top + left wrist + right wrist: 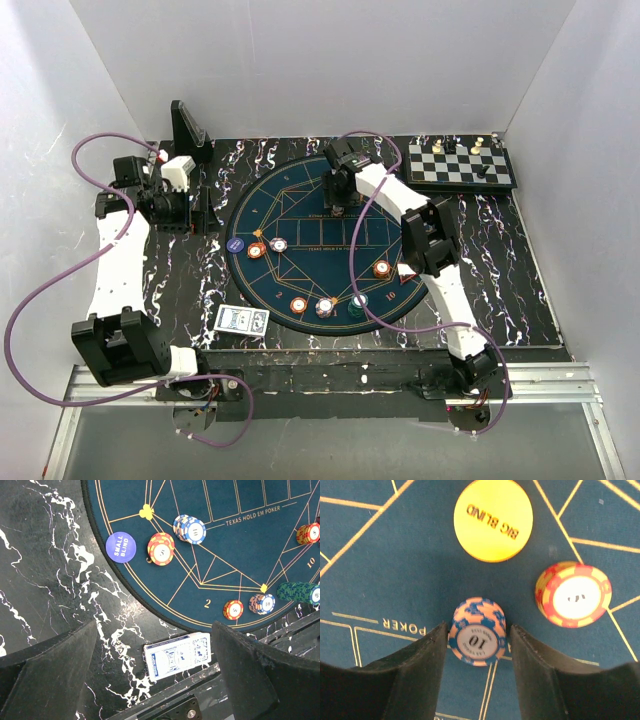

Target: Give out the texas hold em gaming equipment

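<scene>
My right gripper is open over the far part of the mat. Its fingers flank an orange-and-blue chip stack marked 10: the left finger touches it, the right shows a thin gap. A yellow BIG BLIND disc and a red-and-yellow stack lie just beyond. My left gripper is wide open and empty, high above the table's left side. The blue-backed card deck lies off the mat near the front edge. A purple SMALL BLIND disc sits at the mat's left rim.
More chip stacks stand on the mat: orange, white-blue, orange, teal. A chessboard with pieces sits at the back right. A black stand rises at the back left, near my left arm.
</scene>
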Robot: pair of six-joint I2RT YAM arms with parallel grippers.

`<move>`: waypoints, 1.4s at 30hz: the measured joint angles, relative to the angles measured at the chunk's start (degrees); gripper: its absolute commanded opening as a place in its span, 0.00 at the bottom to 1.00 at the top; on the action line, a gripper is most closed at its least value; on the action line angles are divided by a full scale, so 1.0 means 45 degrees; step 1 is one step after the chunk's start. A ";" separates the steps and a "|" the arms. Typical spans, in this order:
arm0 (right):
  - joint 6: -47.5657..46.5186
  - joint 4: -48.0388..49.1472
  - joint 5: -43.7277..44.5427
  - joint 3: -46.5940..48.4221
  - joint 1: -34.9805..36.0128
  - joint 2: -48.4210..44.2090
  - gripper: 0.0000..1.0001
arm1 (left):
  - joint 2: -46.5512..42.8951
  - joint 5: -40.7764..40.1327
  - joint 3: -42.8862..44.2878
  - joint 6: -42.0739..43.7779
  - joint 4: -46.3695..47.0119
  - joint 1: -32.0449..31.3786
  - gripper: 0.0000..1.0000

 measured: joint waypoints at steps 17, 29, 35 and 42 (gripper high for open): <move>0.0272 0.0160 -0.0311 -0.5979 0.1569 -0.6421 0.86 | -0.0967 0.0165 0.0583 0.0180 -0.0840 0.0000 1.00; 0.0374 0.0194 -0.0894 -1.0151 0.5445 -0.7674 0.90 | -0.1073 0.0199 0.0661 0.0136 -0.1025 0.0000 1.00; 0.0486 0.0238 -0.0947 -1.0433 0.5639 -0.7689 0.91 | -0.1073 0.0194 0.0661 0.0136 -0.1025 0.0000 1.00; 0.0529 0.0287 -0.1175 -1.0511 0.5974 -0.7664 0.91 | -0.1073 0.0165 0.0661 0.0121 -0.1020 0.0000 1.00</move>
